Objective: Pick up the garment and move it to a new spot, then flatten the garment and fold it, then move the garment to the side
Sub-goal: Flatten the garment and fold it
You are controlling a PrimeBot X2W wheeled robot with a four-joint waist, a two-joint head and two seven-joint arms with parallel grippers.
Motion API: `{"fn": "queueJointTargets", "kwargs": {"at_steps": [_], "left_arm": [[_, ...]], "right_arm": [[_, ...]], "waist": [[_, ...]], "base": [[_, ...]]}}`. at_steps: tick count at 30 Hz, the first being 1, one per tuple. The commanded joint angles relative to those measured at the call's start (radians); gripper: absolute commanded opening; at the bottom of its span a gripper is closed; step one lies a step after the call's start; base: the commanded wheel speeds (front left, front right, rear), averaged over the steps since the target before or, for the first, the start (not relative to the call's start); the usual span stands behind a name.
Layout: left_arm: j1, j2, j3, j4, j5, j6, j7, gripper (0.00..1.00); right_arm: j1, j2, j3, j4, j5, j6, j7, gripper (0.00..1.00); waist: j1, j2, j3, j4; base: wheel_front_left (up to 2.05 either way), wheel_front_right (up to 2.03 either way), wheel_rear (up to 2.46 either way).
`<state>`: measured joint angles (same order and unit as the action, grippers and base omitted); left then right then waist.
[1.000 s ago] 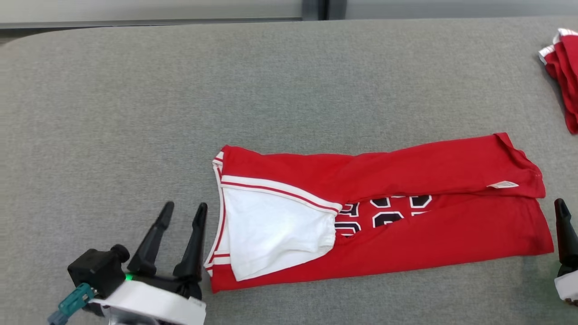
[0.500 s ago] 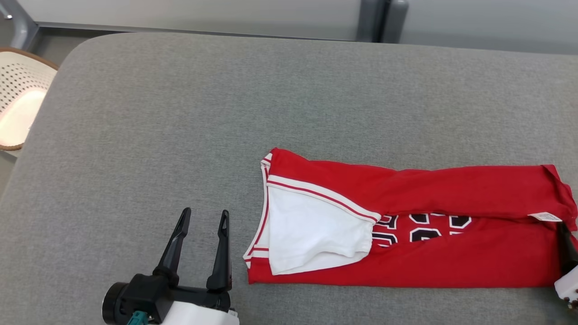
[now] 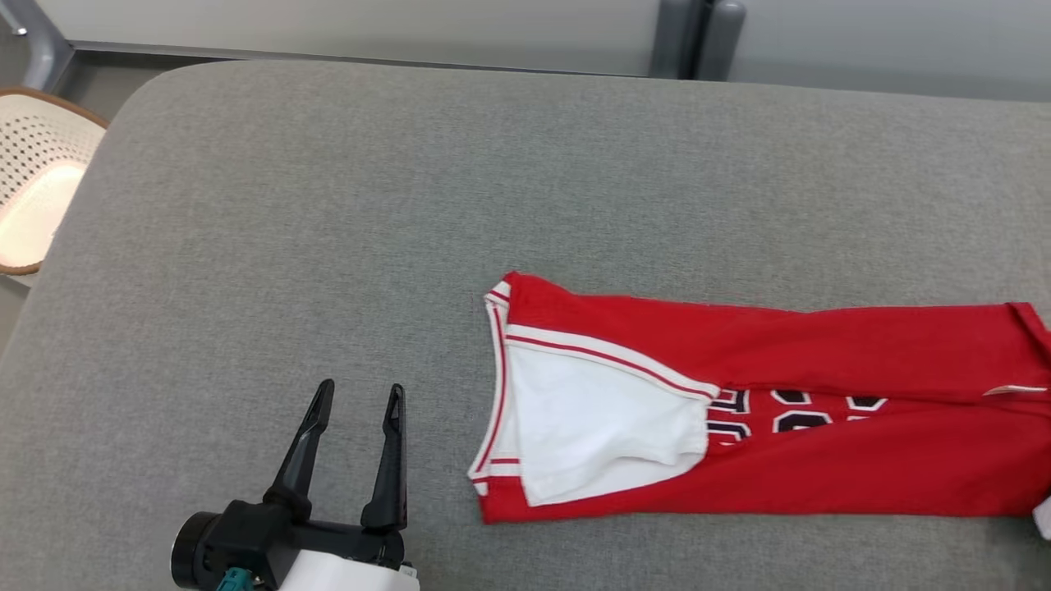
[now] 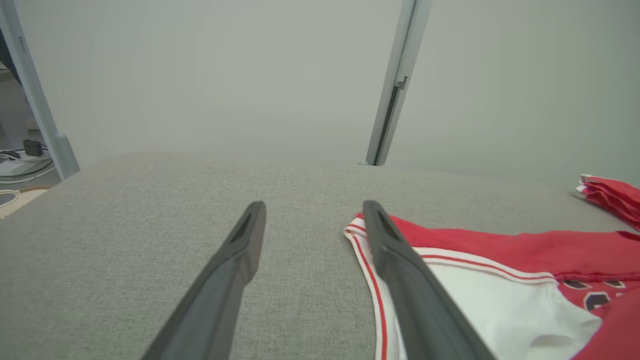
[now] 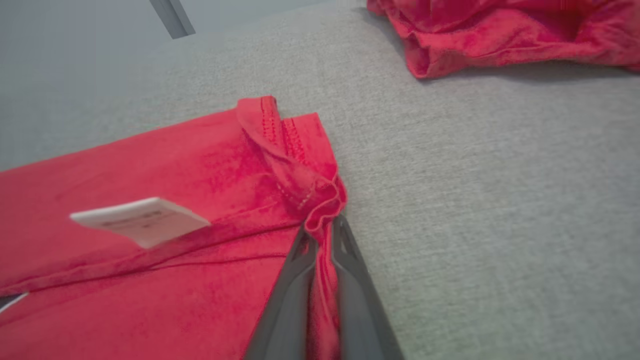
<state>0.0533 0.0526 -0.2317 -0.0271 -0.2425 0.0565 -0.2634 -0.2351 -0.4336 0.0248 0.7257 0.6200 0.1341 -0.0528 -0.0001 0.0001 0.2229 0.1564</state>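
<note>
Garment [image 3: 862,468] (red) in right end effector [image 5: 324,231]

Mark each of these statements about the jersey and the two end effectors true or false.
1. The right end effector pinches the jersey at its hem. True.
2. The left end effector is shut on the collar. False: it is open, beside the collar end, apart from the cloth.
3. A white tag sticks out near the pinched hem. True.
4. The jersey is crumpled in a heap. False: it lies folded into a long band on the grey cushion.
</note>
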Motion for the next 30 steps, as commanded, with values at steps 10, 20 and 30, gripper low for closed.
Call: {"fn": "queueJointTargets", "kwargs": {"at_steps": [10, 20, 30], "left_arm": [[-0.026, -0.001, 0.023, -0.001, 0.022, -0.026, -0.001, 1.0], [-0.026, -0.001, 0.026, 0.017, 0.02, -0.029, -0.001, 1.0], [-0.028, 0.0, 0.01, 0.025, 0.003, -0.024, -0.001, 1.0]], "right_arm": [[-0.093, -0.163, -0.013, -0.025, -0.093, -0.005, -0.02, 0.0], [-0.029, -0.064, 0.022, -0.428, -0.19, -0.005, 0.125, 0.0], [0.105, 0.128, 0.06, -0.89, -0.317, -0.005, 0.312, 0.0]], "waist": [[0.0001, -0.0001, 0.025, -0.094], [0.0001, -0.0001, 0.004, -0.126], [0.0001, -0.0001, -0.02, -0.074]], "base": [[0.0, 0.0, 0.0], [0.0, 0.0, 0.0], [0.0, 0.0, 0.0]]}}
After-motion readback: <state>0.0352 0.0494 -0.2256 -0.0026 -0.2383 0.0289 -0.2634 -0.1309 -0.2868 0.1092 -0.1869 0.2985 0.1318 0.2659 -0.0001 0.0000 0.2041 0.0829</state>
